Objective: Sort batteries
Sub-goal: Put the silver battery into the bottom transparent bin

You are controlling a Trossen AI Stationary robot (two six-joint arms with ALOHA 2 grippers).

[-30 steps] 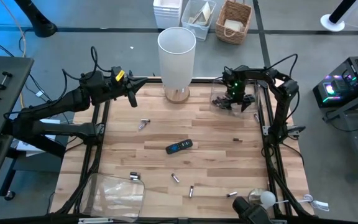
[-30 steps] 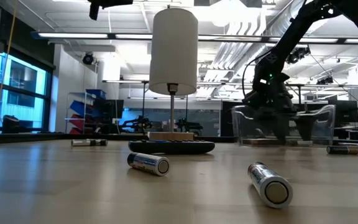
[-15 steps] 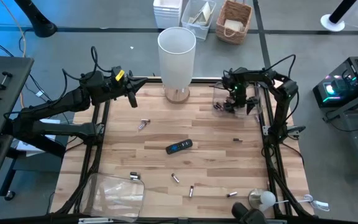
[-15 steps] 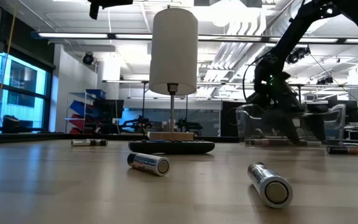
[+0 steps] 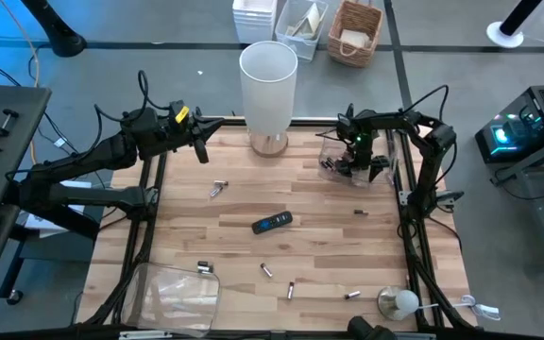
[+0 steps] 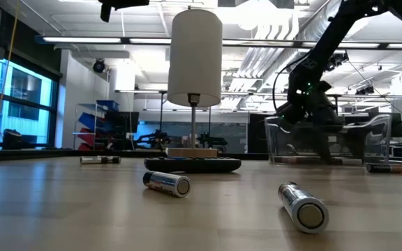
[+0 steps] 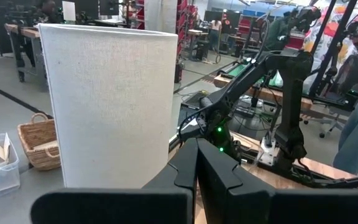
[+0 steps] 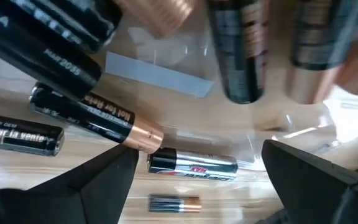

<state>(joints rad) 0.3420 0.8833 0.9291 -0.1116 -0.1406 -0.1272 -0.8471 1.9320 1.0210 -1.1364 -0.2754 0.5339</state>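
Several loose batteries lie on their sides on the wooden table: one (image 5: 218, 187) left of centre, others (image 5: 265, 270) near the near edge, and two close by in the low view (image 6: 166, 183) (image 6: 302, 206). My right gripper (image 5: 352, 156) (image 8: 197, 152) is open and reaches down into a clear bin (image 5: 331, 142) (image 6: 368, 139) at the far right. Dark copper-ended batteries (image 8: 95, 115) and a silvery one (image 8: 191, 165) lie in the bin below its fingers. My left gripper (image 5: 199, 144) (image 7: 197, 165) is shut and hovers over the far left corner, holding nothing.
A tall white lamp shade (image 5: 268, 85) stands at the far edge between the arms. A flat black remote (image 5: 272, 223) lies mid-table. A second clear bin (image 5: 178, 293) sits at the near left corner, and a round white object (image 5: 402, 300) at the near right.
My right gripper has shifted a little toward the table's near-left inside the clear bin, its arm swinging with it. The left arm and the loose batteries have stayed where they were.
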